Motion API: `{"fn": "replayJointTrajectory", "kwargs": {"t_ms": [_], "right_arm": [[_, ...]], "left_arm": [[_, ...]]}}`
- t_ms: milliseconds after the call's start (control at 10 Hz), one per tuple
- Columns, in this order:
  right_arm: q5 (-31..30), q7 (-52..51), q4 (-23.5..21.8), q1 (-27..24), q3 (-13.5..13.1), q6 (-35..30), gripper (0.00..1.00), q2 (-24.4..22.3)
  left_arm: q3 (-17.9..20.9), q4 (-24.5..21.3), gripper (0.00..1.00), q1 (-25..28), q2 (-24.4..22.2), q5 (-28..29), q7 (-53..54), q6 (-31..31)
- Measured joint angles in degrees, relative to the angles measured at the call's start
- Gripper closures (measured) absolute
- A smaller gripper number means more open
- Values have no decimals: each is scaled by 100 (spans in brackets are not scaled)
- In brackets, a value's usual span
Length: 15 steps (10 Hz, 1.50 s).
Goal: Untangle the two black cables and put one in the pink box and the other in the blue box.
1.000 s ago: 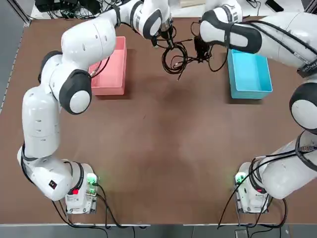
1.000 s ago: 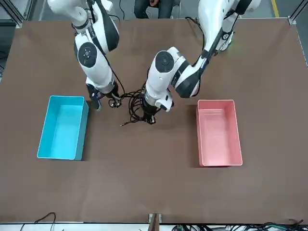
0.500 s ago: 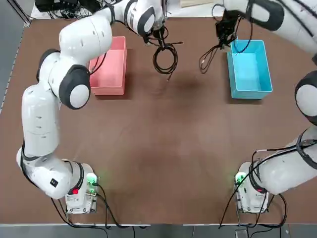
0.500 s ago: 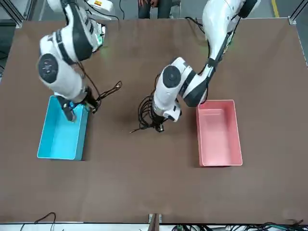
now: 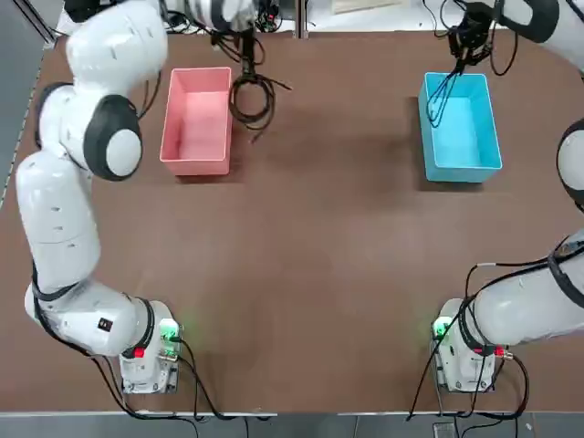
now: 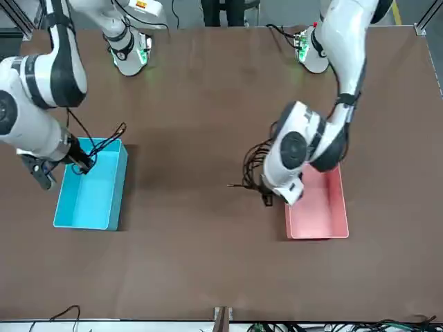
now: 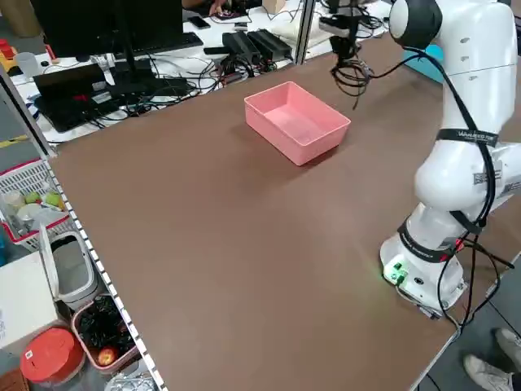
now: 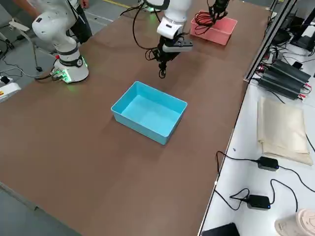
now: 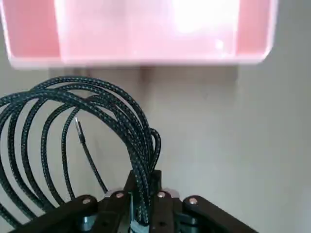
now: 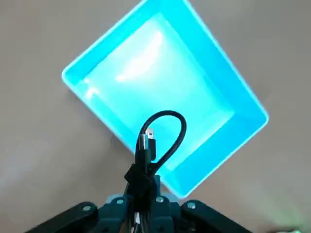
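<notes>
the cables are apart, one with each arm, both held up above the tabletop (image 5: 310,274). the left end effector (image 9: 143,213) is clenched on a black cable (image 9: 131,126), a braided one wound in several loops; the loops hang out to its side, and a thin metal-tipped end sticks out. it is near the pink box (image 5: 197,119), which sits toward the tabletop's far left corner.

the right end effector (image 10: 146,208) is clenched on the other black cable (image 10: 182,127), gripping it by its plug end, with a short bend of cord arching past a metal plug. seen from overhead, this cord's loops hang over the blue box (image 5: 465,137), which sits toward the far edge of the tabletop, right of the middle. a person (image 6: 223,12) is beyond the robot's edge of the tabletop.
</notes>
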Motion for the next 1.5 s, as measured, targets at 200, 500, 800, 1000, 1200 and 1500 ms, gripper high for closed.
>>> {"fn": "replayJointTrajectory", "kwargs": {"t_ms": [200, 500, 800, 1000, 1200, 1500], "right_arm": [[-13, -749, -74, -490, -4, 457, 87, 155], [-23, -1230, -178, -786, 0, 1172, 87, 662], [-25, -1423, -343, -871, 7, 1842, 87, 1191], [-25, -1438, -476, -874, 17, 2147, 87, 1316], [-25, -1443, -645, -874, 21, 2451, 87, 1350], [-25, -1450, -659, -874, 39, 2496, 58, 1349]], "left_arm": [[-24, -216, 86, 757, -325, -6, 931, -136], [-42, -457, 86, 1327, -520, -11, 1772, -312], [-198, -584, 86, 1882, -582, -189, 2382, -312], [-317, -585, 86, 2152, -672, -244, 2597, -332], [-378, -584, 86, 2114, -883, -245, 2596, -499], [-411, -595, 86, 2080, -1058, -248, 2578, -607]]}}
